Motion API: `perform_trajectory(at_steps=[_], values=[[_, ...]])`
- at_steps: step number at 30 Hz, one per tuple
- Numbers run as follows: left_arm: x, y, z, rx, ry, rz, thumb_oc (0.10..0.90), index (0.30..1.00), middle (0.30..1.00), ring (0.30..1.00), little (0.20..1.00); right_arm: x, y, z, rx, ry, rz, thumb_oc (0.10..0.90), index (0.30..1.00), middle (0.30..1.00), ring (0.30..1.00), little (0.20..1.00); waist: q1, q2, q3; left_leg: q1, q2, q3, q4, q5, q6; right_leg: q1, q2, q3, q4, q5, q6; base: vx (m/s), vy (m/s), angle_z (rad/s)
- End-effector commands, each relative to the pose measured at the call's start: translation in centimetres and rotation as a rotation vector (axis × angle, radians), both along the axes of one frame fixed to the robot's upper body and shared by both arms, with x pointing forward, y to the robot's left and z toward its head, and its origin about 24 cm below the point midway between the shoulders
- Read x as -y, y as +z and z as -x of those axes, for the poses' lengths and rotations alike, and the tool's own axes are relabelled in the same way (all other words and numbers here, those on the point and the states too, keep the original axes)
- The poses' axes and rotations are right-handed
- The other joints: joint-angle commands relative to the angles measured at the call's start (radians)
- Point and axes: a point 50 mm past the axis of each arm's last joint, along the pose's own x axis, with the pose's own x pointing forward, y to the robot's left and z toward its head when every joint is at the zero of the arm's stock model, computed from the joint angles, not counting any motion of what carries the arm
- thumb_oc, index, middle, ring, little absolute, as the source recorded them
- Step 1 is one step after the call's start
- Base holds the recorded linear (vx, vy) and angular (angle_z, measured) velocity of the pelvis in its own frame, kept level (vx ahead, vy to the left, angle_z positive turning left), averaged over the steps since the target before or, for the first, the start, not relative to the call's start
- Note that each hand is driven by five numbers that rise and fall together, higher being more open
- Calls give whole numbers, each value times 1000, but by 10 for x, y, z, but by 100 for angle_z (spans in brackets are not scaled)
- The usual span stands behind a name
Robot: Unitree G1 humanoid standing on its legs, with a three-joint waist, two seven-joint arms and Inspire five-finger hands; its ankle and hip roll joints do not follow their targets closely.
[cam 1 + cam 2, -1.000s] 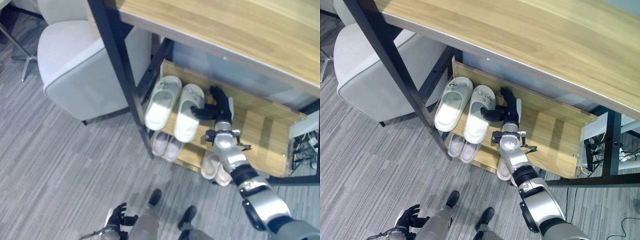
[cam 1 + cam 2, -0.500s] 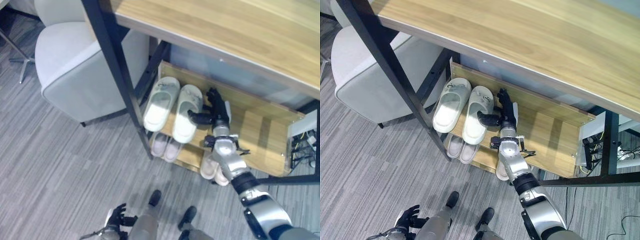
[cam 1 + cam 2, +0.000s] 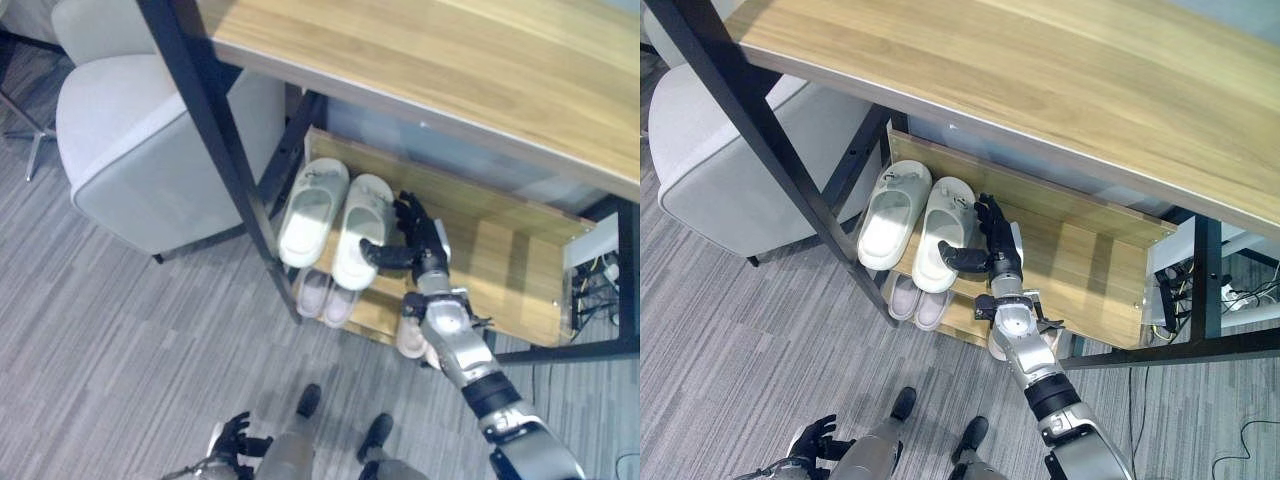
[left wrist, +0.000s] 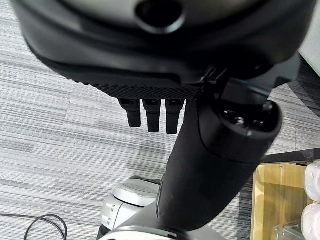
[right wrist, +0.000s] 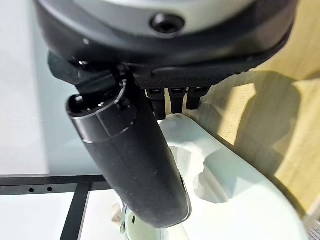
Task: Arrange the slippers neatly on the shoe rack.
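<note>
- Slippers lay paired at the shoe rack top shelf's left end.
- Right hand rested open-fingered against the right one's side.
- Judged nearly done; only withdrawing the hand remained.
- Left hand hung relaxed.

The shoe rack stands on the floor under the worktop, with an armchair to its left. Two slippers lie side by side at the left of its upper shelf; the right hand is just beside them on their right. More slippers sit on the shelf below
</note>
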Motion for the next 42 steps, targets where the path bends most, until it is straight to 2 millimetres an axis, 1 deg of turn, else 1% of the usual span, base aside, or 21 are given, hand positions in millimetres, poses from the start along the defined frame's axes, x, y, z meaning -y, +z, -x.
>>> perform_trajectory(at_steps=[1, 5, 9, 13, 15, 17, 19, 22, 25, 26, 27, 28, 31, 33, 34, 35, 37, 38, 41, 42], values=[[15, -10, 20, -73, -29, 34, 800, 900, 900, 900, 900, 3, 21, 13, 152, 34, -43, 800, 900, 900, 900, 900, -24, 26, -84, 89, 45, 111, -142, -18, -19, 6, -34, 49, 80, -71, 62, 0, 0, 0], [15, -11, 23, -84, -24, 34, 800, 900, 900, 900, 900, 2, 17, 21, 143, 62, -73, 800, 900, 900, 900, 900, -36, 28, -89, 94, 47, 120, -142, -19, -20, 6, -34, 54, 78, -68, 64, -5, 3, -2], [14, -11, 23, -86, -20, 31, 800, 900, 900, 900, 900, 4, 14, 28, 139, 87, -56, 800, 900, 900, 900, 900, -50, 29, -95, 99, 48, 129, -142, -20, -22, 10, -33, 58, 76, -67, 64, -7, 5, -6], [13, -12, 24, -87, -10, 29, 800, 900, 900, 900, 900, 15, 13, 40, 156, 101, -20, 800, 900, 900, 900, 900, -72, 32, -109, 111, 51, 142, -142, -25, -24, 19, -33, 68, 74, -67, 65, 0, 0, 0], [11, -12, 27, -93, 1, 30, 800, 900, 900, 900, 900, 23, 6, 49, 131, 113, -11, 800, 900, 900, 900, 900, -89, 35, -117, 119, 53, 151, -142, -26, -24, 23, -33, 74, 76, -67, 66, 2, 0, -5], [11, -13, 29, -101, 1, 33, 800, 900, 900, 900, 900, 31, -3, 62, 96, 141, 13, 800, 900, 900, 900, 900, -110, 39, -128, 131, 57, 163, -142, -28, -26, 29, -32, 85, 78, -68, 67, 6, -11, -18], [10, -13, 31, -107, 3, 35, 800, 900, 900, 900, 900, 40, -15, 75, 39, 154, 41, 800, 900, 900, 900, 900, -129, 45, -135, 141, 59, 173, -142, -28, -27, 32, -31, 93, 84, -71, 67, -4, -13, -13], [8, -13, 32, -106, 0, 46, 800, 900, 900, 900, 900, 59, -34, 96, -56, 170, 125, 800, 900, 900, 900, 900, -164, 54, -141, 158, 66, 197, -142, -27, -30, 36, -29, 110, 105, -81, 64, -12, -18, -27], [8, -13, 35, -110, -11, 55, 800, 900, 900, 900, 900, 74, -45, 111, -128, 206, 221, 800, 900, 900, 900, 900, -196, 65, -145, 178, 70, 223, -142, -29, -31, 34, -26, 137, 123, -89, 62, -18, -24, -38], [9, -13, 36, -111, -11, 57, 800, 900, 900, 900, 900, 74, -45, 111, -129, 207, 222, 800, 900, 900, 900, 900, -195, 66, -145, 180, 70, 225, -142, -29, -31, 34, -26, 139, 124, -89, 61, -35, -20, -41], [10, -14, 39, -117, -19, 67, 800, 900, 900, 900, 900, 82, -56, 118, -201, 232, 267, 800, 900, 900, 900, 900, -219, 75, -145, 190, 74, 244, -142, -29, -33, 32, -22, 159, 125, -92, 60, -29, -11, -52], [12, -15, 41, -123, -20, 75, 800, 900, 900, 900, 900, 87, -60, 120, -229, 233, 301, 800, 900, 900, 900, 900, -226, 80, -146, 196, 76, 254, -142, -30, -34, 32, -19, 169, 126, -92, 59, -40, -6, -55], [16, -16, 43, -128, -29, 97, 800, 900, 900, 900, 900, 101, -77, 124, -323, 250, 475, 800, 900, 900, 900, 900, -249, 93, -148, 208, 82, 286, -142, -32, -35, 27, -8, 204, 122, -90, 60, -36, -18, -46], [18, -17, 44, -124, -31, 103, 800, 900, 900, 900, 900, 109, -91, 128, -396, 243, 544, 800, 900, 900, 900, 900, -262, 105, -149, 215, 87, 304, -142, -32, -35, 23, 0, 224, 119, -88, 61, -31, -16, -39], [18, -17, 44, -124, -30, 103, 800, 900, 900, 900, 900, 109, -92, 128, -395, 244, 545, 800, 900, 900, 900, 900, -261, 105, -149, 216, 87, 305, -142, -33, -35, 22, 0, 226, 119, -88, 60, -13, -17, -32], [20, -17, 43, -120, -46, 108, 800, 900, 900, 900, 900, 116, -100, 129, -438, 233, 619, 800, 900, 900, 900, 900, -267, 111, -151, 218, 89, 314, -142, -31, -36, 23, 4, 234, 116, -87, 61, -4, -47, -35], [24, -17, 42, -120, -85, 112, 800, 900, 900, 900, 900, 133, -128, 137, -568, 203, 767, 800, 900, 900, 900, 900, -275, 127, -159, 231, 96, 327, -142, -33, -36, 34, 17, 258, 106, -91, 56, 9, -61, -33], [24, -17, 42, -120, -85, 112, 800, 900, 900, 900, 900, 132, -128, 137, -567, 204, 768, 800, 900, 900, 900, 900, -275, 127, -157, 232, 96, 328, -142, -33, -36, 34, 17, 258, 106, -91, 56, 9, -36, -23], [26, -17, 40, -120, -113, 115, 800, 900, 900, 900, 900, 143, -147, 145, -670, 159, 797, 800, 900, 900, 900, 900, -279, 136, -160, 241, 100, 327, -142, -33, -37, 47, 25, 269, 97, -95, 52, -7, -45, -15], [26, -17, 40, -120, -113, 115, 800, 900, 900, 900, 900, 143, -147, 145, -670, 159, 797, 800, 900, 900, 900, 900, -279, 136, -160, 241, 100, 327, -142, -33, -37, 47, 25, 269, 97, -95, 52, -14, -58, -5]])
